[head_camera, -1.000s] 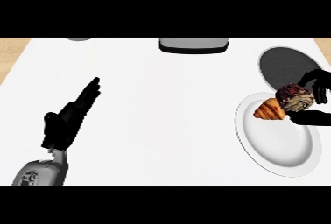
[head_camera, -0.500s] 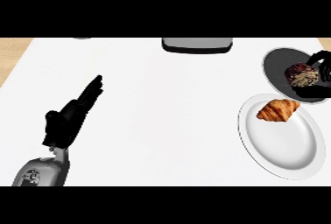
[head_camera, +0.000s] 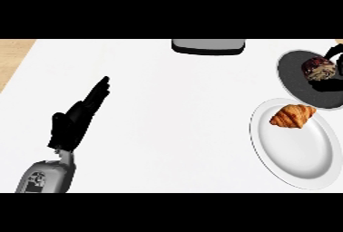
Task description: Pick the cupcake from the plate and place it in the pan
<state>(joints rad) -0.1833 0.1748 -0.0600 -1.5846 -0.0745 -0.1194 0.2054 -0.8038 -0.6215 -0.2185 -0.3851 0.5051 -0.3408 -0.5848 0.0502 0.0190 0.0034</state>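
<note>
The cupcake (head_camera: pixel 317 68), dark-topped in a pale wrapper, sits over the dark round pan (head_camera: pixel 295 74) at the far right. My right hand (head_camera: pixel 333 54) is at the view's right edge, its fingers curled round the cupcake; most of the hand is cut off. Just below the pan lies the white plate (head_camera: pixel 295 154) with a croissant (head_camera: pixel 292 115) near its upper rim. My left hand (head_camera: pixel 75 121) rests open on the counter at the left, fingers straight and pointing up-right, far from both.
A grey object (head_camera: pixel 208 45) sits at the counter's far edge, top centre. A wooden strip (head_camera: pixel 13 54) shows beyond the counter's left edge. The white counter (head_camera: pixel 181 118) stretches between my left hand and the plate.
My right hand has carried the cupcake off the plate, up and to the right, over the pan. The croissant stays on the plate. The left hand has not moved.
</note>
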